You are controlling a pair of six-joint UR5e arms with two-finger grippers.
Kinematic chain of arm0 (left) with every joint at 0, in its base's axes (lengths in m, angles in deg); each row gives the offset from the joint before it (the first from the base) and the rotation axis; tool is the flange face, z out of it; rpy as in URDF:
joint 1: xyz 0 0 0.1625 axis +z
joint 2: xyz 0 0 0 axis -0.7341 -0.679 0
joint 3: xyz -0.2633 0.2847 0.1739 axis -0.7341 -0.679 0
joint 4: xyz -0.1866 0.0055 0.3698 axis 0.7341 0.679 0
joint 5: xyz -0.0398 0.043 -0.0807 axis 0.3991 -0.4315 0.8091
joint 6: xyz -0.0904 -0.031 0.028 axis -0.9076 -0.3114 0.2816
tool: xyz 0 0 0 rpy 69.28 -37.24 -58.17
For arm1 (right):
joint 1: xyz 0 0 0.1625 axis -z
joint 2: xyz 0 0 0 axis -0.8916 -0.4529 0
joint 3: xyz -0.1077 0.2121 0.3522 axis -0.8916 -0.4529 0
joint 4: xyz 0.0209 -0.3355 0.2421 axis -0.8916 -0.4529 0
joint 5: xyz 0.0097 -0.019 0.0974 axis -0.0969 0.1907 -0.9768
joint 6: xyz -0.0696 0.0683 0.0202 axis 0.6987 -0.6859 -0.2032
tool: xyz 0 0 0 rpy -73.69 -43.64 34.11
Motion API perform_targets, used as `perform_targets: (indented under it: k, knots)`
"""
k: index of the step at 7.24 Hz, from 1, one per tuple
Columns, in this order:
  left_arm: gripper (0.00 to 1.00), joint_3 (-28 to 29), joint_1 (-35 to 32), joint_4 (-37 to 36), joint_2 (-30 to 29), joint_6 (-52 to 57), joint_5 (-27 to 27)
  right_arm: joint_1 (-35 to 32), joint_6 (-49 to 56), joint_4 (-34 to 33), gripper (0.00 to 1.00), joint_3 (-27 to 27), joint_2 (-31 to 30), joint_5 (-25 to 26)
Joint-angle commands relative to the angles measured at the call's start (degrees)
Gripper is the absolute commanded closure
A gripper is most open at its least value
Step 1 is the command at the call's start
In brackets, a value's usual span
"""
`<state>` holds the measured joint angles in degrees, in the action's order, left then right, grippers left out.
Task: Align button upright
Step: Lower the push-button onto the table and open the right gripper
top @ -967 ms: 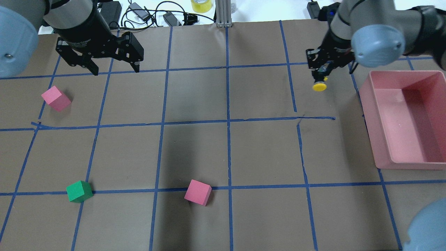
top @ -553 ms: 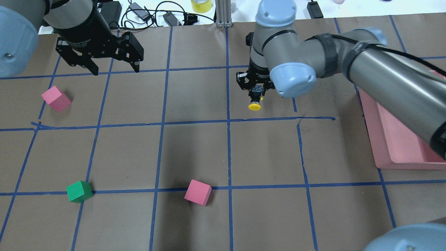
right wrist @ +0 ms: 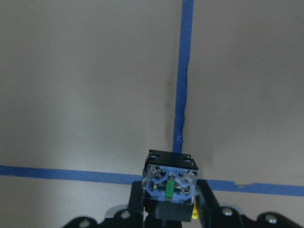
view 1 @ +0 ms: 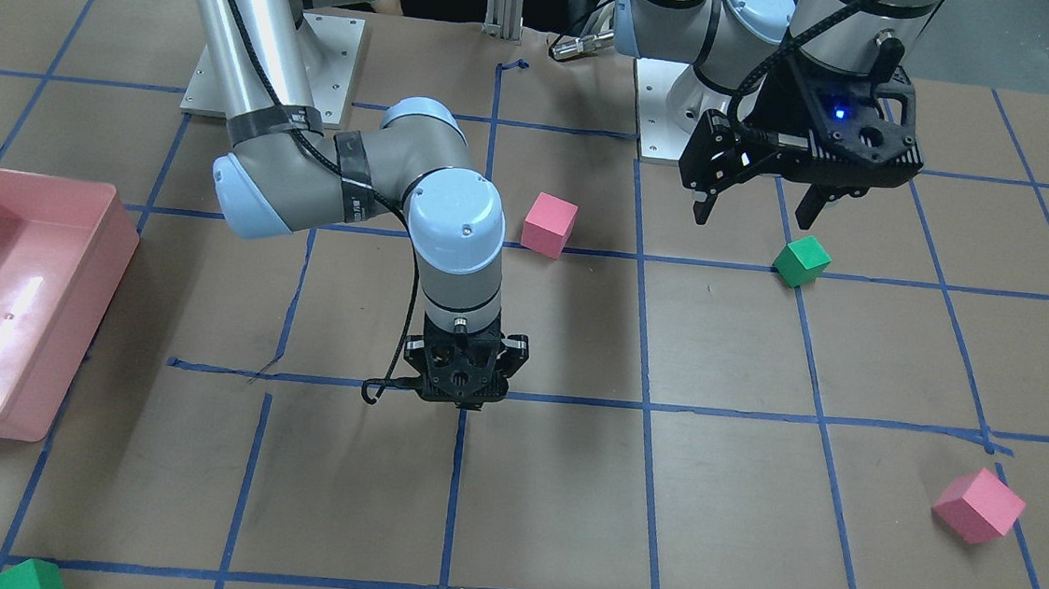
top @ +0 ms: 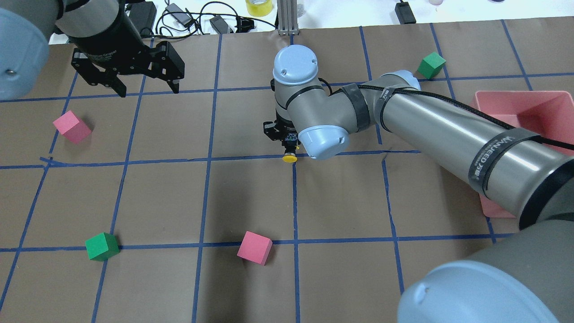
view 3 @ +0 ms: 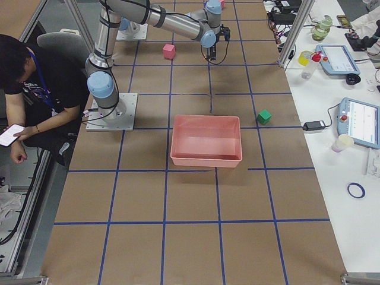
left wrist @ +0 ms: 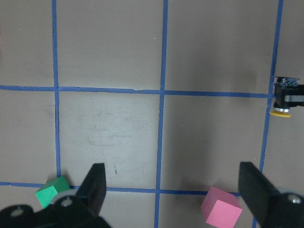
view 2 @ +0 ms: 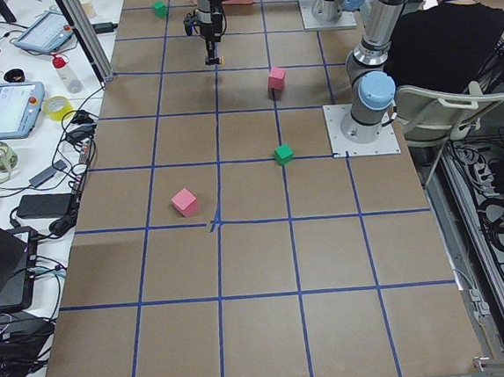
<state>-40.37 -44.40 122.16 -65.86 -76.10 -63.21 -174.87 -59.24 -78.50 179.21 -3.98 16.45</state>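
Note:
My right gripper (top: pixel 287 142) is shut on the button (top: pixel 289 157) over the crossing of blue tape lines at the table's middle. The yellow cap points down at the paper, and I cannot tell whether it touches. In the right wrist view the button's black and blue base (right wrist: pixel 169 181) faces the camera between the right gripper's (right wrist: pixel 170 202) jaws. The front view shows the right gripper (view 1: pixel 463 400) from above, with the button hidden under it. My left gripper (top: pixel 148 89) hangs open and empty at the far left; it also shows in the left wrist view (left wrist: pixel 173 190).
Pink cubes (top: pixel 71 127) (top: pixel 254 247) and a green cube (top: pixel 102 246) lie on the left and front of the table. Another green cube (top: pixel 431 64) lies at the back right. A pink bin (top: pixel 533 105) stands at the right edge.
My right arm has swung left from beside the pink bin to the table's middle, carrying the button and lowering it. The left arm has not moved.

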Motion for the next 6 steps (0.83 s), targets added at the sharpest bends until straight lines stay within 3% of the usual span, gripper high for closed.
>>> perform_targets:
  k: [1,3,4,5,6]
  knots:
    - [0.0,0.0,0.06,0.0,0.01,0.0,-0.01,-0.35,-0.12,-0.85,1.0,0.05,1.14,-0.1]
    - [0.0,0.0,0.06,0.0,0.01,0.0,-0.01,-0.35,0.58,-0.85,1.0,0.48,1.14,-0.18]
    - [0.0,0.0,0.06,0.0,0.01,0.0,0.08,-0.35,1.11,-0.93,0.72,1.18,1.32,-0.27]
    - [0.0,0.0,-0.03,0.0,0.01,0.0,0.08,-0.35,1.2,-1.02,0.63,1.36,1.23,-0.27]
    - [0.0,0.0,0.06,0.0,0.01,0.0,0.08,-0.35,1.2,-0.93,0.48,1.45,1.23,-0.27]
